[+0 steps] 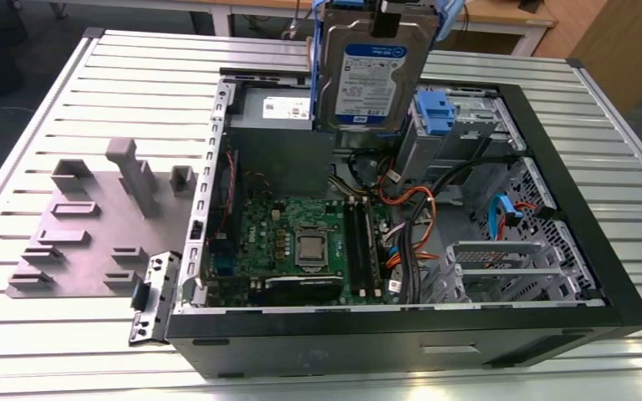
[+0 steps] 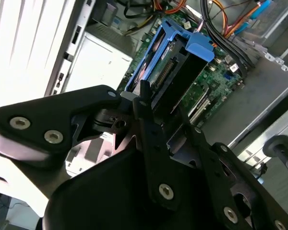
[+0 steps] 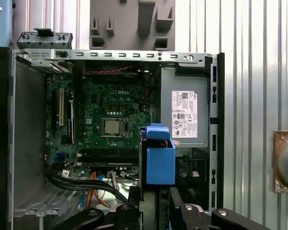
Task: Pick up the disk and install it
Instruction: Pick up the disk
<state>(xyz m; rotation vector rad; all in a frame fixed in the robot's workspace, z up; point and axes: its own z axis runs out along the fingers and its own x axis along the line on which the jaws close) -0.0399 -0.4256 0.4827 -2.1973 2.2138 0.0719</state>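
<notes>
The disk (image 1: 368, 71) hangs upright above the back of the open computer case (image 1: 410, 334), its white-and-blue label facing the exterior camera and its blue carrier frame around the edges. My gripper (image 1: 394, 15) is shut on the disk's upper end at the top of the exterior view. In the second wrist view the black fingers (image 2: 151, 139) clamp the blue carrier (image 2: 182, 40), with the motherboard (image 2: 216, 81) beyond it. In the first wrist view the carrier's blue end (image 3: 159, 160) sticks out from the gripper (image 3: 156, 196), over the case interior beside the power supply (image 3: 185, 112).
Inside the case lie the motherboard (image 1: 298, 238), cables (image 1: 410, 225) and a grey drive cage with another blue-tabbed caddy (image 1: 435, 113) at the exterior view's right. A grey fixture plate (image 1: 93, 225) with upright blocks lies on the slatted table (image 1: 64, 351) at that view's left.
</notes>
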